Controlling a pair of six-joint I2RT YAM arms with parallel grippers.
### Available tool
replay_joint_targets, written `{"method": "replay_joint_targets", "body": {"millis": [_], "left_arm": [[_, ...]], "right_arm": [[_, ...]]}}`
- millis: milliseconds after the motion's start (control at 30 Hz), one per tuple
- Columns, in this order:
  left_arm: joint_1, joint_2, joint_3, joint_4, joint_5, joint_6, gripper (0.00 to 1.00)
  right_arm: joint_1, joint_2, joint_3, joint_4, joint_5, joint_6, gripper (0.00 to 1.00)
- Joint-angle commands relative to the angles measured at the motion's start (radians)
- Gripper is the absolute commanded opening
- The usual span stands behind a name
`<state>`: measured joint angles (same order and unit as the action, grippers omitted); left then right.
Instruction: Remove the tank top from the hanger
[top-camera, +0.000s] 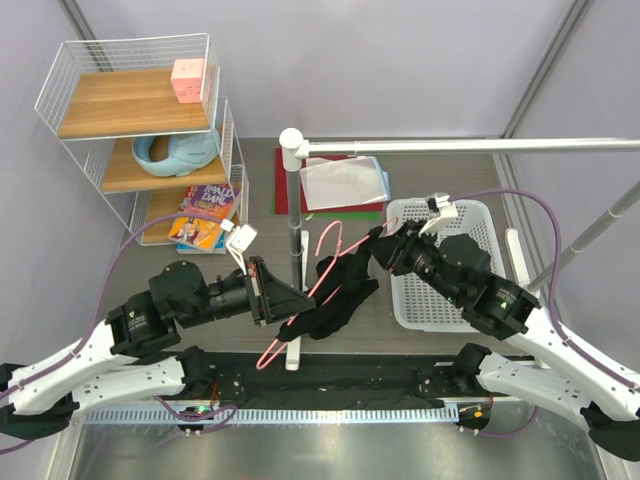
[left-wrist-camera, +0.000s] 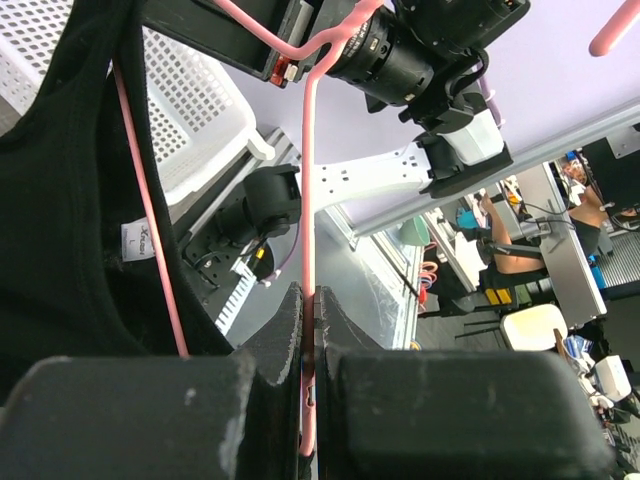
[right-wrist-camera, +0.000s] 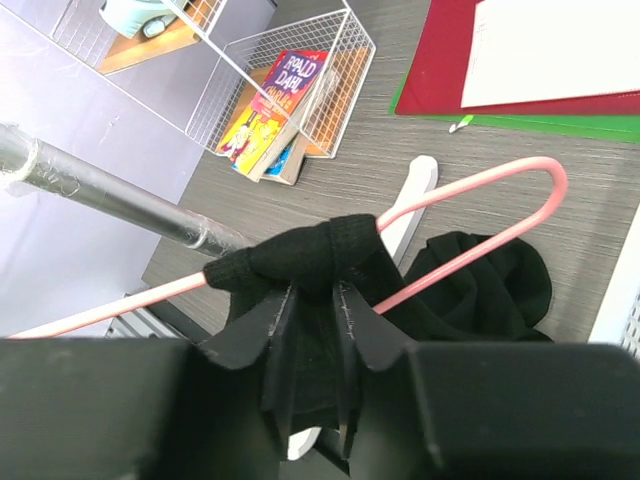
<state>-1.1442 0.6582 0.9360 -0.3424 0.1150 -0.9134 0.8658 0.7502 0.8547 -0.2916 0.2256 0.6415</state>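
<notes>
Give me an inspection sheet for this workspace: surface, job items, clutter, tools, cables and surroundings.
Surface: grey wood-grain table.
Job's things: black tank top draped on the pink hanger, not yet off, both held above the table.
Clutter: white basket; red and green folders with papers; wire shelf holding a pink cube, a pale blue neck pillow and books.
Tools: left tool shut on the hanger wire; right tool shut on bunched tank top fabric.
Cables: purple cable looping from each arm, apart from the garment.
Surroundings: white rail over the table; lilac walls.
</notes>
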Motion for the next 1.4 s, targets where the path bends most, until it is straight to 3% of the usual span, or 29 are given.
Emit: {"method": "replay_joint_targets", "body": {"millis": [0,100,233,933,1367], "left_arm": [[0.000,-0.031,0.004,0.033,0.009,0.001,0.00],[0.000,-0.043,0.004,0.023,0.003,0.002,0.00],[0.000,-0.061,0.003,0.002,-0.012,0.001,0.00],[0.000,-0.250,-0.077,-0.026,-0.048,-0.021,0.00],[0.000,-0.223,-0.054,0.013,0.084,0.024,0.00]], "right_arm": [[0.001,-0.023,0.030,0.042,0.024,0.012,0.21],[0.001,-0.038,0.032,0.022,0.057,0.015,0.10],[0.001,-0.049,0.049,-0.020,0.124,0.009,0.01],[0.001,-0.015,0.152,-0.213,0.411,0.087,0.01],[0.001,0.101,0.245,-0.258,0.348,0.066,0.01]]}}
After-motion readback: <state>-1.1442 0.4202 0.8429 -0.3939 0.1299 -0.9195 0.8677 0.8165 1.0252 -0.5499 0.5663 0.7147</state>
